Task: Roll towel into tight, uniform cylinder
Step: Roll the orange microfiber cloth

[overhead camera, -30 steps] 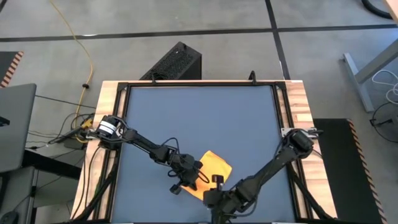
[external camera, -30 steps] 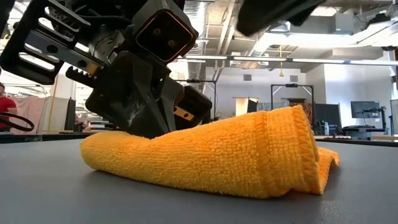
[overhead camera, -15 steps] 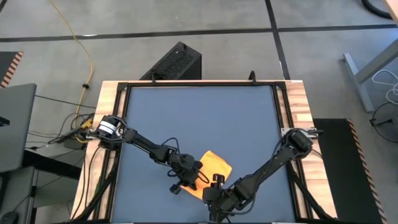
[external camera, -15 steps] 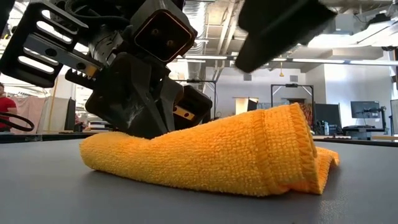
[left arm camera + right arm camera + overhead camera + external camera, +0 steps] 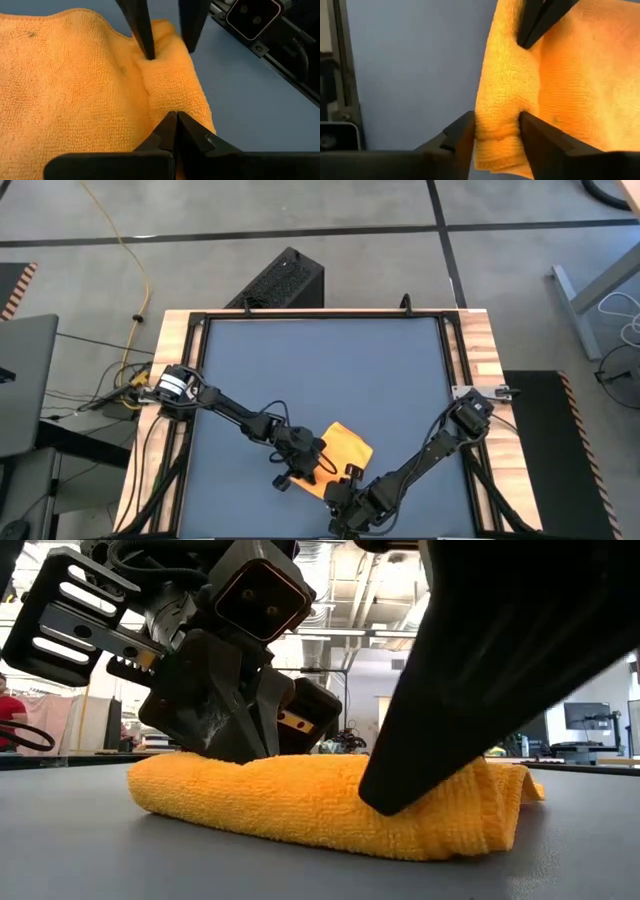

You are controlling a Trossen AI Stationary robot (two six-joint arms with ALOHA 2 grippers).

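- The right gripper, fingers spread, has dropped to straddle the rolled edge of the towel, flattening the raised fold; I judge a re-grip for tightening the roll.
- The left gripper, fingers pressed together, pins the cloth.
- Both arms meet at lower centre of the high view.

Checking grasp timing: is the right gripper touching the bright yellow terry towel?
Touching. Right wrist view: the right gripper has open fingers straddling the towel's rolled edge, pressing against it.

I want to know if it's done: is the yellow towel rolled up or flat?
Partly rolled. The towel has one thick rolled edge, and flat cloth spreads beside it.
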